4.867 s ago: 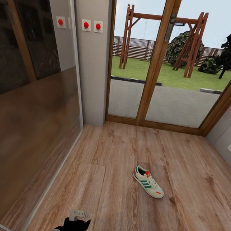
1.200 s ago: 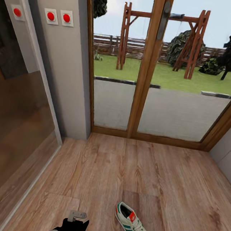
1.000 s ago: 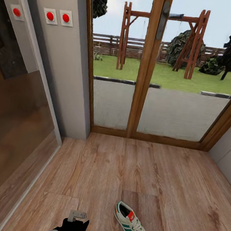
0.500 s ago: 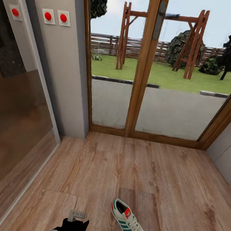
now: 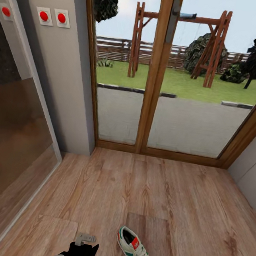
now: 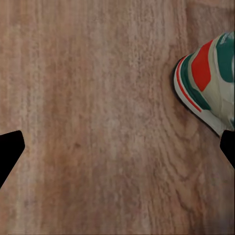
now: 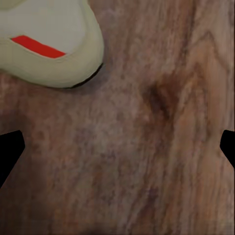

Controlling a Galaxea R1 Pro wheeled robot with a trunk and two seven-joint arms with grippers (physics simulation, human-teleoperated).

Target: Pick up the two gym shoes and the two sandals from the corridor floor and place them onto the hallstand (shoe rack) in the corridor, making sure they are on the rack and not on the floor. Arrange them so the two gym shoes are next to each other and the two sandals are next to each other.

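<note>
One gym shoe [image 5: 136,254], cream with green stripes and a red tongue patch, lies on the wood-plank corridor floor [image 5: 167,197] at the bottom of the head view. Its toe points toward me and to the right. My left arm [image 5: 74,253] hangs just left of it. In the left wrist view my left gripper [image 6: 117,149] is open above bare floor, with the shoe's red-and-green heel [image 6: 208,81] beside it. My right gripper [image 7: 117,149] is open over the floor near the shoe's cream toe [image 7: 49,41]. The sandals and the hallstand are out of view.
A wood-framed glass double door [image 5: 155,87] closes the corridor ahead. A grey wall with red switches [image 5: 53,16] and a dark glass-fronted wardrobe [image 5: 10,137] run along the left. Another grey wall [image 5: 255,167] stands at the right.
The camera has moved forward and slightly to the right, so the door looks nearer and the gym shoe now sits lower and further left in the picture. The shoe itself has not moved.
</note>
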